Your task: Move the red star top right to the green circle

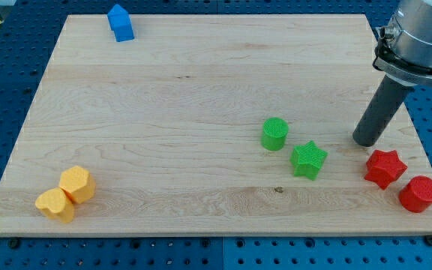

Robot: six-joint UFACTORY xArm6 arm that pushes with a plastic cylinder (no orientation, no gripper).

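Observation:
The red star (385, 167) lies near the view's bottom right of the wooden board (201, 90). The green circle, a short cylinder (274, 133), stands to the star's left, past a green star (308, 160). My tip (365, 141) rests on the board just above and slightly left of the red star, with a small gap between them. The rod rises up and to the right from the tip to the arm's grey body (418, 34).
A red cylinder (419, 194) sits right below the red star, near the board's right edge. Two yellow blocks (67, 194) touch each other at the bottom left. A blue block (121, 22) stands at the top left.

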